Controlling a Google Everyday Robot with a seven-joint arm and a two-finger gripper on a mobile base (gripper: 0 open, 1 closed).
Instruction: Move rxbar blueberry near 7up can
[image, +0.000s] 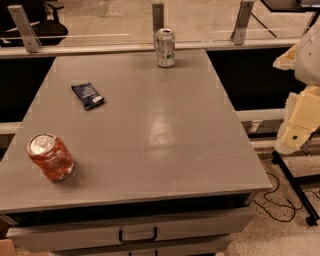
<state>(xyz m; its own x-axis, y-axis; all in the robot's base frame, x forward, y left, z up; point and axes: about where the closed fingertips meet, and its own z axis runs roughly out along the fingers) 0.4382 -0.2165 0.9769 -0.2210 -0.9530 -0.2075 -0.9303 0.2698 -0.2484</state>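
At the near edge of the grey table (150, 165), just above a drawer with a dark handle (137, 235), nothing has been touched yet. An orange-red translucent can (51, 156) sits by the near left corner, apparently upright, and plays no part in the job. Off the right side of the table, level with its middle and well clear of the top, the robot's cream-coloured arm hangs over the floor. The gripper (296, 134) seems to be at its lower end, and I cannot tell whether it is spread or pressed together; it carries nothing that shows. Farther in, on the left half of the table, the rxbar blueberry (87, 95) lies flat, its dark navy wrapper turned a little askew, with bare tabletop all around it. Farther still, at the far edge, right of its middle, the 7up can (165, 47) stands upright in front of the glass railing (158, 15). The bar and the can are well apart, with open grey surface between them, so I judge the task barely begun. The reach to the bar, the grasp, the carry across toward the far edge and the release beside the can all remain.
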